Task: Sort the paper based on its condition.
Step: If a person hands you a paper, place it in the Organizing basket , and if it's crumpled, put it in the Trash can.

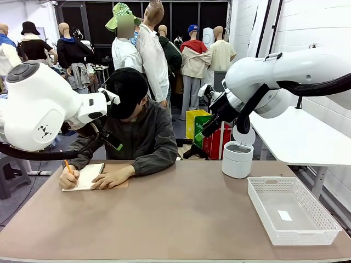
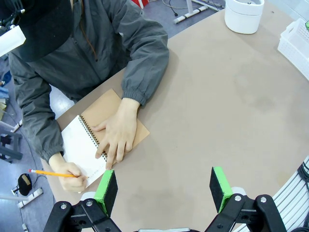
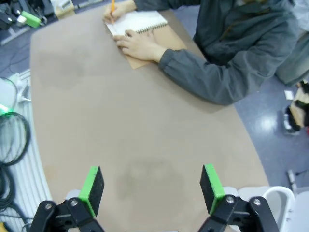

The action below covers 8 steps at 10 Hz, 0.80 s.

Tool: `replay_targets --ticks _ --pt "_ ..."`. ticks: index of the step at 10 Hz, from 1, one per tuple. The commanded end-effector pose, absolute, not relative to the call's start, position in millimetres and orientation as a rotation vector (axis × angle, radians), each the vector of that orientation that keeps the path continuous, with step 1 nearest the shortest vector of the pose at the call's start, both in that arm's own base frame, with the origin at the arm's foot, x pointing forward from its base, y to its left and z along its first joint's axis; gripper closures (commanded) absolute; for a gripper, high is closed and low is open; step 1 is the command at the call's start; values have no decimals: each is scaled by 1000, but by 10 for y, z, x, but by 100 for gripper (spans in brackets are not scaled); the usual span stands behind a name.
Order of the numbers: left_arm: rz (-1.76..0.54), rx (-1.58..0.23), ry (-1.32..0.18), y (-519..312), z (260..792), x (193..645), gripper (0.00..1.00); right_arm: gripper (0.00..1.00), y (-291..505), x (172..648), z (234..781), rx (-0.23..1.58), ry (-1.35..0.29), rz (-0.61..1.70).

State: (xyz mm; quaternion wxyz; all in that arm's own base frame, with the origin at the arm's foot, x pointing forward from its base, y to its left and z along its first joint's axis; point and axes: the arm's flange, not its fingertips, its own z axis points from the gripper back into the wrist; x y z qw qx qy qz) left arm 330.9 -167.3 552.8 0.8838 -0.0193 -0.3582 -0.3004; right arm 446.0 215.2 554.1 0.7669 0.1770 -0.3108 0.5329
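The left pincer [image 2: 164,188] is held wide apart and empty above bare tabletop [image 2: 231,106], and the right pincer [image 3: 152,187] is likewise spread to its full width with nothing between its green pads [image 3: 91,186]. From the left pincer, toward the left in its wrist view, an open spiral notebook [image 2: 79,145] is seen on a brown cover, pinned by one hand [image 2: 116,135] of the person while a pencil [image 2: 48,173] is held in the other hand [image 2: 67,171]. The paper to be sorted is judged to be the white page now being written on; no loose sheet is seen lying on the tabletop. In the front view a white basket [image 1: 290,211] is placed at four o'clock, with a small white slip [image 1: 284,215] lying in it, and a lidded white bin [image 1: 237,159] stands between three and four o'clock. Trouble could arise if a pincer were sent toward the notebook while the hands rest on it, since fingers could be struck or the bound book pinched instead of a sheet. A thin sheet flat on the tabletop could also slip from the pads or be creased, spoiling its condition. The writing on the page is too small to read, and the inside of the bin is hidden.
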Motion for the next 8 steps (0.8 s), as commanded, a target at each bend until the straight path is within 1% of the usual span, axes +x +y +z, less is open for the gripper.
replay_targets --ticks 1,8 --pt "-622 -37 -746 -1665 5520 3308 0 0 2153 4460 5542 378 -668 1153" --pt "-622 -37 -746 -1665 5520 3308 0 0 2153 4460 5542 378 -668 1153"
